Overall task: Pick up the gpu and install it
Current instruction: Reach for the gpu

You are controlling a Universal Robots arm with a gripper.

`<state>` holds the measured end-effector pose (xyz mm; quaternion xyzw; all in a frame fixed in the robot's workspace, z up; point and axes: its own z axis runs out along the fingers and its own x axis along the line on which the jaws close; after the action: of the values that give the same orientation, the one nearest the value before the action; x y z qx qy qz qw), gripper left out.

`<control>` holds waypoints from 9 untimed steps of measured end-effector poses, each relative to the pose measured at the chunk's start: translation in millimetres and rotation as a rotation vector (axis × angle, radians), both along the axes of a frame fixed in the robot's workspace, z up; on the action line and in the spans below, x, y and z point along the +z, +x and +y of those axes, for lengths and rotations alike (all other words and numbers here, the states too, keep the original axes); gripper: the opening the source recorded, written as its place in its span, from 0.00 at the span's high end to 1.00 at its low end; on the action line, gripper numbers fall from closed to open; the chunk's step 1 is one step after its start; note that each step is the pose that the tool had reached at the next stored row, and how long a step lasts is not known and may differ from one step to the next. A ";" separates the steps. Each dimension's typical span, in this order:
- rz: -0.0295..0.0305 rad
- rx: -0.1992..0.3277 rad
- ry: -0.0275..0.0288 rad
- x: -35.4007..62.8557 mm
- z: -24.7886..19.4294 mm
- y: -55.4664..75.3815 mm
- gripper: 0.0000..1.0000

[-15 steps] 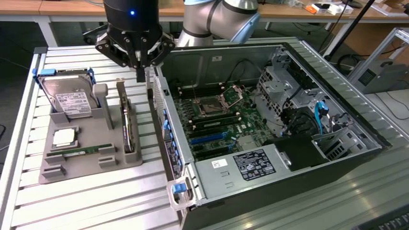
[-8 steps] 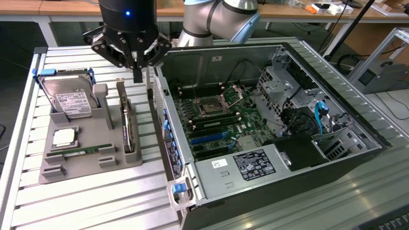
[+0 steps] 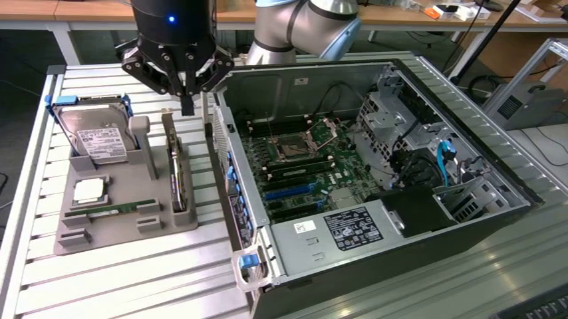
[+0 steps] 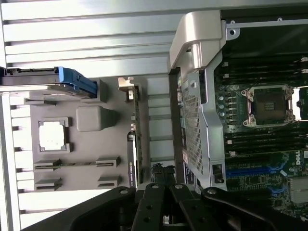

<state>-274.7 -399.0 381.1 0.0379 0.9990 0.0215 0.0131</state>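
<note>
Gpu (image 3: pixel 177 169) stood on its long edge in a slot along the side of the grey holder tray (image 3: pixel 116 229) nearest the computer case (image 3: pixel 266 83), on the exterior view's left of that case. In the wrist view the card (image 4: pixel 136 139) appeared as a thin dark strip with its silver bracket at one end, in the same tray (image 4: pixel 86 159). It had not been lifted or installed. The gripper (image 3: pixel 187 106) hung above the card's far end, a little toward the case, with its two black fingers pressed together and nothing between them; it did not touch the card. The wrist view showed the gripper (image 4: pixel 164 185) with its fingers likewise together. On the tray, a hard drive (image 3: pixel 102 136) in a blue frame stood upright at the back, a processor chip (image 3: pixel 89 191) lay flat near the middle, and a narrow green memory stick (image 3: pixel 116 209) lay just beside it. The case lay open on the slatted metal table (image 3: pixel 133 279), its motherboard (image 3: pixel 302 166) exposed, with the processor socket (image 3: pixel 293 147) open
</note>
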 end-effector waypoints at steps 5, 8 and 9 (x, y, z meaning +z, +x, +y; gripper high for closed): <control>0.0000 0.000 0.0000 -0.3 0.0 -3.3 0.89; -0.0001 0.000 0.0000 -0.6 -0.1 -5.3 0.89; 0.0000 0.000 0.0000 -0.6 -0.1 -6.0 0.89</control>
<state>-280.7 -399.1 380.4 0.0378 0.9990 0.0215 0.0131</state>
